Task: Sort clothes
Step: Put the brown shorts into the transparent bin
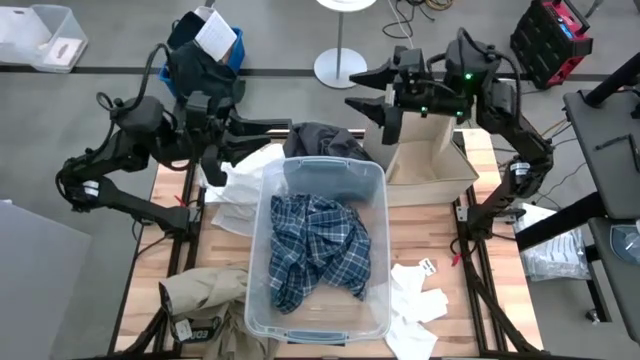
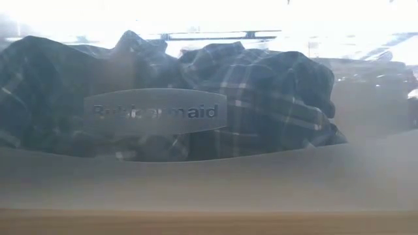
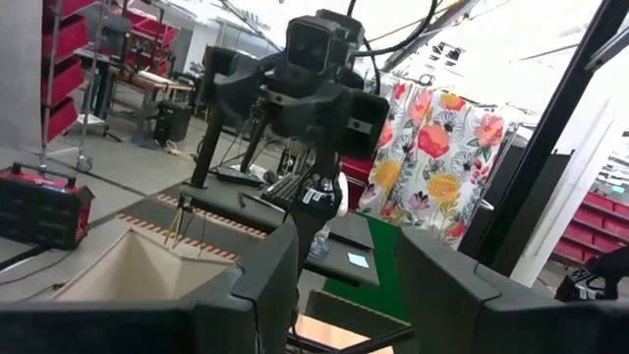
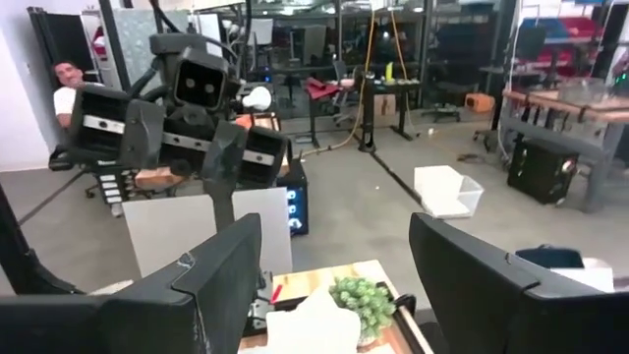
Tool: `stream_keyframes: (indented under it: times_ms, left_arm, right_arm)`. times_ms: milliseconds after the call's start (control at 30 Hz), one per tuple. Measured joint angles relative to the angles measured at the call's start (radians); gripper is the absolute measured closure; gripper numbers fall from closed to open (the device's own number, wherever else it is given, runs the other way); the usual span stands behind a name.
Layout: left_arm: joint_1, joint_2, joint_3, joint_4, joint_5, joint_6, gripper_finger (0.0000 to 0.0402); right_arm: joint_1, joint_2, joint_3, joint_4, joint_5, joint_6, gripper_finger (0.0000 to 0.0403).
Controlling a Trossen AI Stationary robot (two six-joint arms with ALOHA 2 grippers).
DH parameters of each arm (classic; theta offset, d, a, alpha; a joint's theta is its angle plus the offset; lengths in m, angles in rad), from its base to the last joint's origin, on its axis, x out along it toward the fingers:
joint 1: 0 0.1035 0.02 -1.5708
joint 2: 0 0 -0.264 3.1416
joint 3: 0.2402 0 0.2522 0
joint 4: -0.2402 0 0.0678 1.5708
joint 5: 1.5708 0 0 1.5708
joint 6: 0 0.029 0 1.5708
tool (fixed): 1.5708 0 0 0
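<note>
A blue-and-white plaid shirt point(image 1: 318, 248) lies crumpled inside a clear plastic bin point(image 1: 258, 300); it also shows through the bin wall in the low view point(image 2: 261, 98). A dark grey piece point(image 1: 322, 140) lies at the bin's far end. White pieces lie left of the bin point(image 1: 238, 185) and at the near right point(image 1: 415, 300). A tan khaki piece point(image 1: 205, 292) lies at the near left corner. My left gripper point(image 1: 255, 140) is open and empty, raised over the table's far left. My right gripper point(image 1: 365, 90) is open and empty, raised at the far right, facing the left one.
An open cardboard box point(image 1: 432, 165) stands at the far right of the table. A small green plant point(image 4: 359, 295) shows in the right wrist view. A dark bundle with a blue bag point(image 1: 205, 50) lies beyond the far left edge. A person point(image 4: 67, 84) sits in the room behind.
</note>
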Motion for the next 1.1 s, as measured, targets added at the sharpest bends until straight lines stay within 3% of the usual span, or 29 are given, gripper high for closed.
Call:
stream_keyframes:
  times_ms: [300,433,533,800,1100]
  left_arm:
    - [0.000,0.049,-0.001,0.002,0.021,-0.039,0.0251]
    - [0.000,0.070,-0.001,-0.014,0.071,-0.040,0.0251]
    - [0.000,0.093,0.000,-0.024,0.089,-0.041,0.0251]
    - [0.001,0.156,0.011,0.017,0.090,-0.088,0.0251]
    - [-0.013,0.161,0.111,0.027,0.092,0.028,0.0251]
  right_arm:
    - [-0.006,-0.010,-0.001,-0.042,-0.002,-0.012,0.0148]
    - [0.019,-0.014,-0.004,-0.164,-0.094,0.018,0.0161]
    - [0.073,-0.018,-0.014,-0.217,-0.147,0.031,0.0171]
    - [0.202,-0.015,-0.076,-0.212,-0.113,-0.004,0.0194]
    - [0.361,-0.085,-0.224,-0.219,-0.116,-0.120,0.0212]
